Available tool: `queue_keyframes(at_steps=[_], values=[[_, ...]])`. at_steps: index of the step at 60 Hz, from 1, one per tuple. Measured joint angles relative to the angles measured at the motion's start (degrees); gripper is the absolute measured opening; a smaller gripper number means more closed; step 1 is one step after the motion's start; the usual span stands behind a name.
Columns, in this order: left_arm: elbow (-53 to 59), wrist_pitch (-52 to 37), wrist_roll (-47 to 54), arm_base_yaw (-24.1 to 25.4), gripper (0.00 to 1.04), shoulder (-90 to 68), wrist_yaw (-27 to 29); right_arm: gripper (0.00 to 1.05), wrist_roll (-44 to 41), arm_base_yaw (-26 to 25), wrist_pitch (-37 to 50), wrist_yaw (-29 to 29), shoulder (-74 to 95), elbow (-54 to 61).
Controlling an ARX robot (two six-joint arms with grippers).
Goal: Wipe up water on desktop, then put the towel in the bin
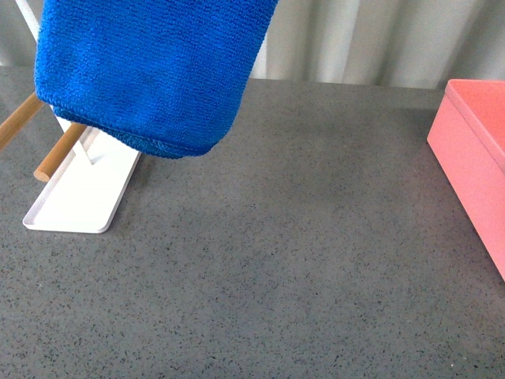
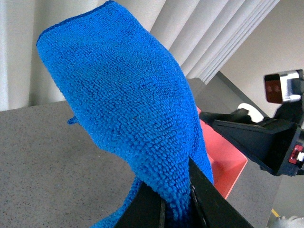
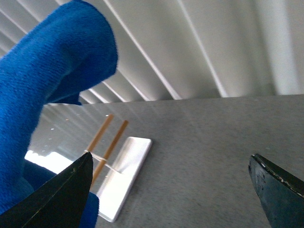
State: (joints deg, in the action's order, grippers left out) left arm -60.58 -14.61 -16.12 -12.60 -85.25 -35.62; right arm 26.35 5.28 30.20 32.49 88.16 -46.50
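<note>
The blue towel (image 1: 150,71) hangs in the air over the far left of the speckled grey desktop (image 1: 276,260), in front of the white tray. In the left wrist view my left gripper (image 2: 176,209) is shut on the towel (image 2: 128,104), whose cloth bulges out between its black jaws. The pink bin (image 1: 477,150) stands at the right edge of the desktop, and also shows as a pink bin (image 2: 223,161) behind the towel. My right gripper (image 3: 171,183) is open with nothing between its fingers; the towel (image 3: 42,99) hangs beside one finger. No water shows on the desktop.
A flat white tray (image 1: 79,197) with two wooden rods (image 1: 59,151) stands at the back left, partly behind the towel. White pleated curtains (image 1: 371,39) run along the far edge. The other arm (image 2: 266,137) shows in the left wrist view in front of the bin.
</note>
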Motion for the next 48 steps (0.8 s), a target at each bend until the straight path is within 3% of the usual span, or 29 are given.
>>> queue_keyframes(at_steps=[15, 48], values=[[0.0, 0.0, 0.0, 0.0, 0.05, -0.1, 0.0, 0.98, 4.1, 6.1, 7.8, 8.8, 4.7, -2.8], [0.0, 0.0, 0.0, 0.0, 0.05, -0.1, 0.0, 0.98, 6.0, 13.3, 16.2, 15.8, 9.7, -4.6]])
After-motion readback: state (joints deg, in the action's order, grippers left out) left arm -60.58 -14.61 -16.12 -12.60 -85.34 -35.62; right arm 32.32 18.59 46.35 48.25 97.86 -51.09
